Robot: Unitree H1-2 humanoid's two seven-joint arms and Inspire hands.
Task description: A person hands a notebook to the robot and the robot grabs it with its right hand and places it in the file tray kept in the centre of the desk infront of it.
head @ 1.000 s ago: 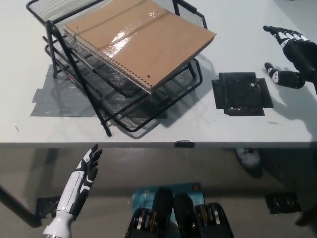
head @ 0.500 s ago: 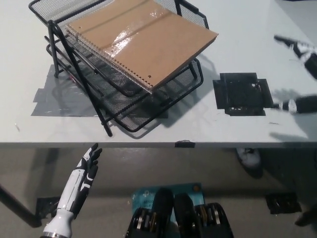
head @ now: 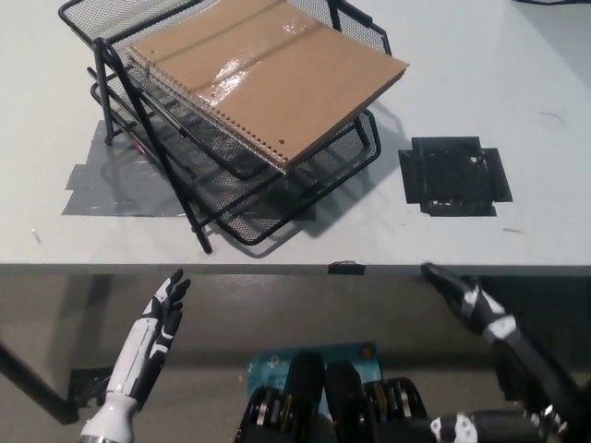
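— Item one, the notebook [head: 268,76]?
— Brown cover, spiral-bound, lying on the top tier of the black mesh file tray [head: 355,148], a corner jutting past the rim. Cover glossy; no writing legible.
— Desk [head: 517,74]?
— White, with a black tape patch [head: 453,175] right of the tray and grey tape [head: 120,185] under it.
— Hands?
— Right hand [head: 480,309], black, below the desk edge, released, fingers spread. Left hand [head: 162,318], white, low left, open, idle.
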